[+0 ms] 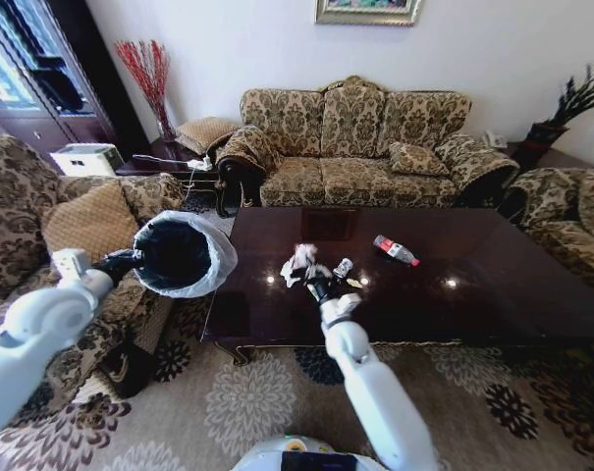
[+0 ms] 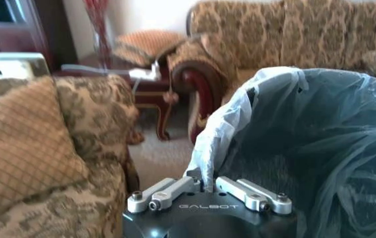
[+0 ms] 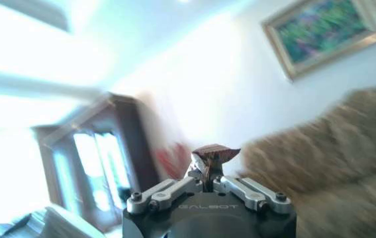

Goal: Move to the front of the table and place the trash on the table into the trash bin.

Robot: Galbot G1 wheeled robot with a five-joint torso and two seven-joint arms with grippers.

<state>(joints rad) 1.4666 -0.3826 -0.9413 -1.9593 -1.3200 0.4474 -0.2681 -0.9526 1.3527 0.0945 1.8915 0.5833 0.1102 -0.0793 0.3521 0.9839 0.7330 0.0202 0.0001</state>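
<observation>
- The left gripper (image 2: 205, 191) is clamped on the rim of the trash bin (image 1: 179, 255), its fingers pinching the whitish bag liner folded over the edge; it holds the bin up off the floor, just off the table's left end.
- The right gripper (image 3: 205, 181) pinches a small brown scrap (image 3: 215, 153) between its closed fingers; in the head view it is raised over the front middle of the table (image 1: 493, 294), near the litter.
- The trash lies mid-table: a crumpled white paper wad (image 1: 298, 263), a small silvery wrapper (image 1: 343, 267) just beside it, and a clear bottle with a red label (image 1: 396, 250) lying on its side a little farther right.
- The left arm reaches forward from the lower left; the right arm stretches straight ahead from the lower centre.
- The table's dark glossy top reflects ceiling lights.
- Around it stand patterned sofas (image 1: 365, 147) behind and on both sides, on a floral carpet (image 1: 247, 402); a framed painting (image 3: 324, 34) hangs on the pale wall.
</observation>
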